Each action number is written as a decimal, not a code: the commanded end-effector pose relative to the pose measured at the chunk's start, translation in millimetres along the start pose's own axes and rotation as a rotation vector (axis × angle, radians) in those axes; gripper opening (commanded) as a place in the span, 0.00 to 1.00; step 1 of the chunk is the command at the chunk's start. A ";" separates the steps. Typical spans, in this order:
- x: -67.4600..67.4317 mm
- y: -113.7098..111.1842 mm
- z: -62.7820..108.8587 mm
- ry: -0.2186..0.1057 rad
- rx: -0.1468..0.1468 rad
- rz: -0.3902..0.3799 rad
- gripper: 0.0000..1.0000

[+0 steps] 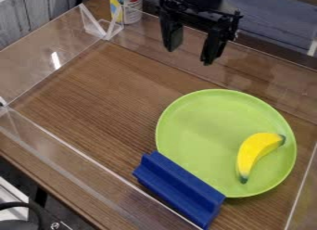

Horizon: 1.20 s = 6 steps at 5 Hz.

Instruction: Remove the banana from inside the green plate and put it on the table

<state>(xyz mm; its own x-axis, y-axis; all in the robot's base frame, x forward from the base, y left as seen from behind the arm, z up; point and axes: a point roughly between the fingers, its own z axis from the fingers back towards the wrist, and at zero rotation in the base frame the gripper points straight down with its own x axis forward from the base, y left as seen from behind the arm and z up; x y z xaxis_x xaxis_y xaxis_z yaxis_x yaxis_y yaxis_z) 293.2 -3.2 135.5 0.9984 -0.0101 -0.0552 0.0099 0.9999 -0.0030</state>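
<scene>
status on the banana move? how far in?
Done: nothing yet. The banana lies inside the green plate, near its right rim. In hand: nothing; the end effector is open and empty, up at the back of the table, well away from the plate. Left: reach, grasp, lift, then set the banana on the wood.

The bench (99,104) is brown wood-grain with a soft sheen, walled by clear glossy acrylic panels (50,48). Away from the jaws of the matt black gripper (195,44), the lime-green plate (205,122) looks like smooth plastic; on it the yellow banana (257,155) shines glossy. The blue block (177,187) looks ridged, matt plastic.
</scene>
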 end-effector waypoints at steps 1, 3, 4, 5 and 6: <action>-4.8 -14.0 -7.1 0.009 -0.007 -0.018 1.00; -19.2 -71.9 -27.3 -0.014 -0.029 -0.090 1.00; -23.2 -94.8 -38.1 -0.018 -0.033 -0.114 1.00; -23.6 -106.9 -48.6 -0.020 -0.043 -0.131 1.00; -20.8 -112.2 -64.4 -0.017 -0.038 -0.138 1.00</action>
<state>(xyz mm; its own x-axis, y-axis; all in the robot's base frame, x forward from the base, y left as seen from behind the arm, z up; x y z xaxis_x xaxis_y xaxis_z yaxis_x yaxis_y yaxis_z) 263.9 -113.6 62.6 0.9863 -0.1488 -0.0718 0.1460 0.9883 -0.0432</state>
